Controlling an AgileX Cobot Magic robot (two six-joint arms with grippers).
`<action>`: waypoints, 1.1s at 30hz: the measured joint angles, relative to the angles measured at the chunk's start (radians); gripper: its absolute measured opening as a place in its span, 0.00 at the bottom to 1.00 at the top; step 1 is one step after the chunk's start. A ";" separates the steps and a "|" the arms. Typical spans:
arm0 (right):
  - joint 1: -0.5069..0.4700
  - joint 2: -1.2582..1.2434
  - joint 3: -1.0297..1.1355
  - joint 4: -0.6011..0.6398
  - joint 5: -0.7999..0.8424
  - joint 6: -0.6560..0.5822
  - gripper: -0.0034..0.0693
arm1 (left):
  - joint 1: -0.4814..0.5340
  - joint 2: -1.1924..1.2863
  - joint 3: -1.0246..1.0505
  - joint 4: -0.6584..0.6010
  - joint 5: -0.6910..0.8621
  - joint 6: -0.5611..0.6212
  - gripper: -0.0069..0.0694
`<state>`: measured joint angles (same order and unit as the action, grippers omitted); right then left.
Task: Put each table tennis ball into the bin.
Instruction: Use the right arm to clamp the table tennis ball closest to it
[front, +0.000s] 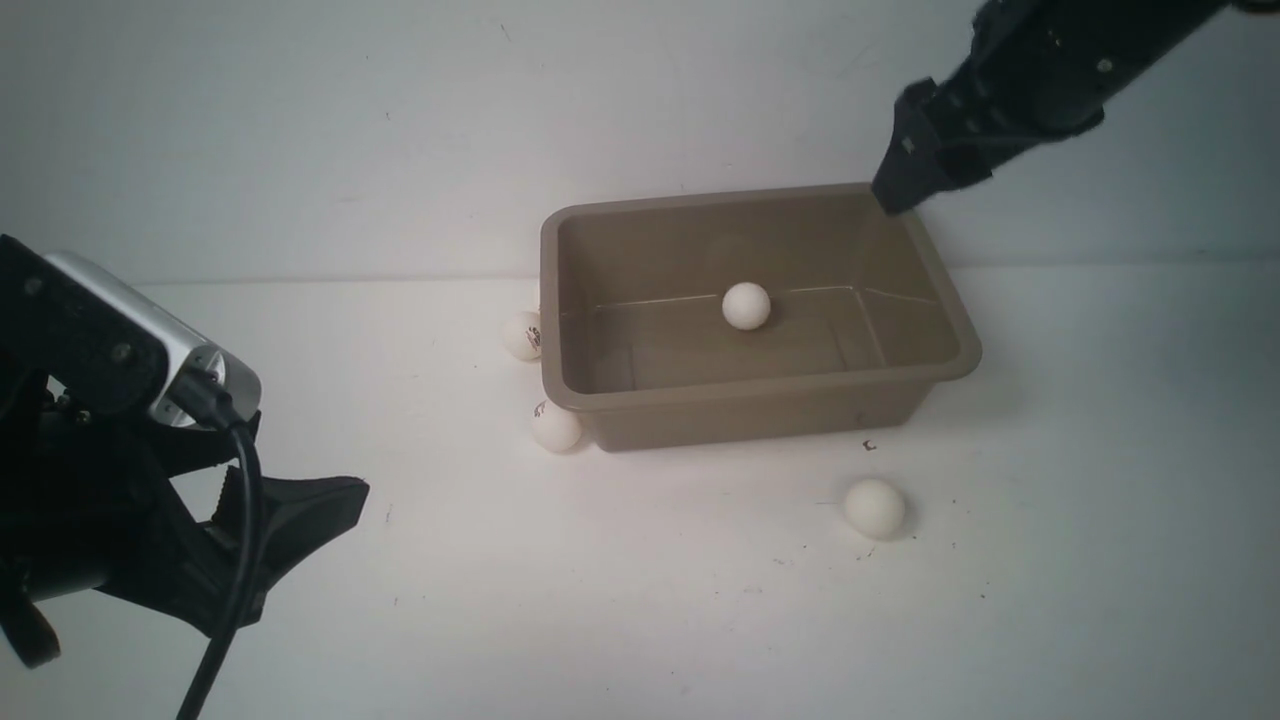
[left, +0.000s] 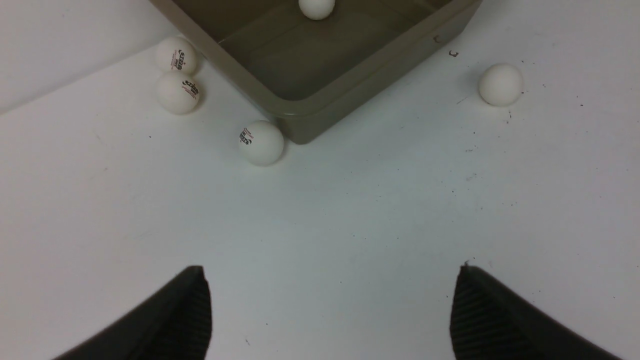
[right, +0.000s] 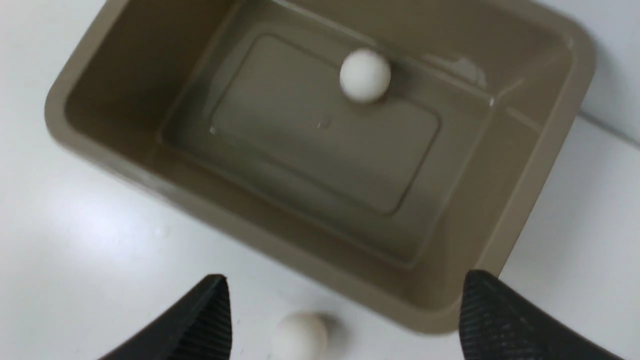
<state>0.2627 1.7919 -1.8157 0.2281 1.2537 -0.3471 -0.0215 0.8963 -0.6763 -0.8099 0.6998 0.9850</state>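
Note:
The taupe bin (front: 760, 392) stands mid-table with one plain white table tennis ball (front: 746, 305) inside it, near the far wall. My right gripper (right: 345, 300) hangs open and empty above the bin's far right corner (front: 905, 170). Three logo balls lie outside the bin's left side: two close together (left: 176, 54) (left: 177, 92) and one by the near left corner (left: 261, 142). A plain ball (front: 874, 508) rests in front of the bin's right end. High above the table at the near left, my left gripper (left: 330, 295) is open with only bare table between its fingers.
A white wall rises just behind the bin. The white table (front: 640, 600) carries small dark specks and a tiny dark mark (front: 869, 445) near the bin's front. The left wrist's camera and cable (front: 215, 400) stand at the near left.

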 joint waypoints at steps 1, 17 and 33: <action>0.000 -0.016 0.040 0.003 0.000 0.001 0.81 | 0.000 0.000 0.000 0.000 0.000 0.000 0.86; 0.162 0.057 0.478 0.020 -0.289 -0.066 0.81 | 0.000 0.000 0.000 -0.006 0.004 0.000 0.86; 0.170 0.103 0.478 -0.239 -0.343 0.073 0.81 | 0.000 0.000 0.000 -0.006 0.029 0.000 0.86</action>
<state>0.4325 1.8951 -1.3376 -0.0111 0.9104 -0.2741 -0.0215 0.8963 -0.6763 -0.8160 0.7293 0.9850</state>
